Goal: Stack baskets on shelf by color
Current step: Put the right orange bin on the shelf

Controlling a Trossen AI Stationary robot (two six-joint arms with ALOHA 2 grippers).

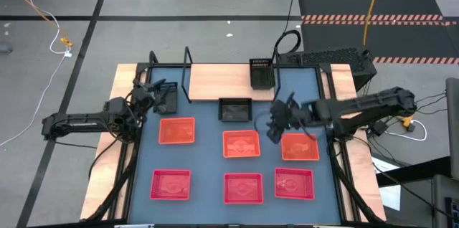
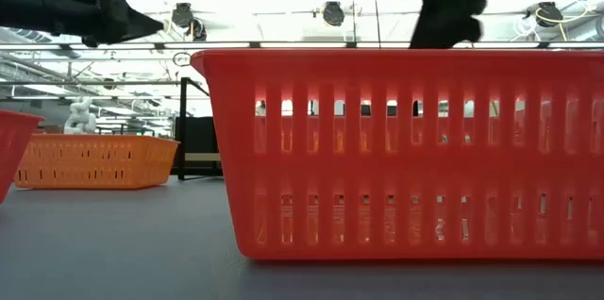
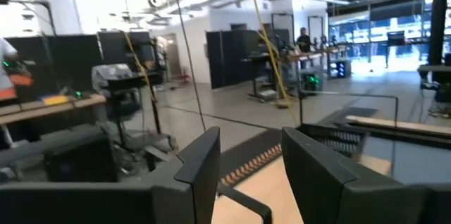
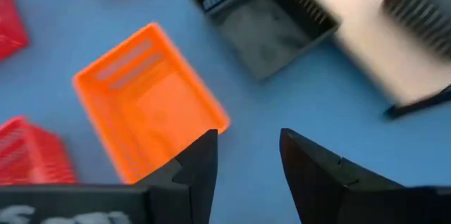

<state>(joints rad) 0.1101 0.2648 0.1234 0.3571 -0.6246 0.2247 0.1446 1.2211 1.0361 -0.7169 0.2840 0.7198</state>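
Observation:
The shelf (image 1: 215, 81), a wooden board in a black wire frame, lies along the table's far side. One black basket (image 1: 262, 74) stands on it. Another black basket (image 1: 234, 110) (image 4: 271, 23) sits on the blue table just in front. Three orange baskets (image 1: 241, 144) (image 4: 148, 97) form a middle row and three red baskets (image 1: 244, 188) (image 2: 406, 149) a near row. My right gripper (image 1: 275, 129) (image 4: 246, 139) hangs open above the table between the middle and right orange baskets, holding nothing. My left gripper (image 1: 159, 93) (image 3: 250, 139) is open by the shelf's left end, pointing level.
The shelf's upright wire posts (image 1: 188, 70) rise at its left end. A dark keyboard-like unit (image 1: 326, 59) lies past the table's far right corner. Bare blue table (image 1: 208, 160) shows between the basket rows. Cables run across the floor around the table.

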